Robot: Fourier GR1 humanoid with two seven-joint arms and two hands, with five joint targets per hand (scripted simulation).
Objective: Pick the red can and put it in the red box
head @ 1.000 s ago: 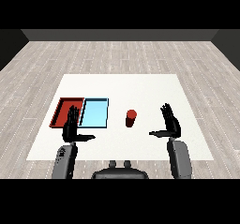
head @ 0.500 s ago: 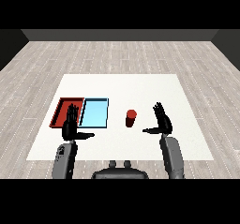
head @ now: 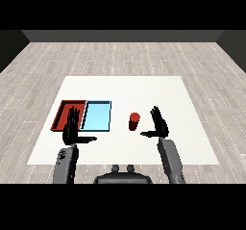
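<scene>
**Right hand open beside the red can**

Right hand point(head: 160, 125) hangs over the white table point(head: 144, 87) with its fingers straight and spread upward and the thumb stretched out to the left; it holds nothing. Just to the left of this hand, a small gap away from the thumb tip, the red can point(head: 134, 121) stands upright on the table, not touched by either hand. Farther left of the can lies the light blue tray point(head: 96, 116), and beyond that, side by side with it, the red tray point(head: 63, 113). Left hand point(head: 73, 128) is raised over the near edge of the red tray, fingers straight and apart, thumb pointing right toward the blue tray, holding nothing. Both grey forearms rise from the lower corners of the view
</scene>
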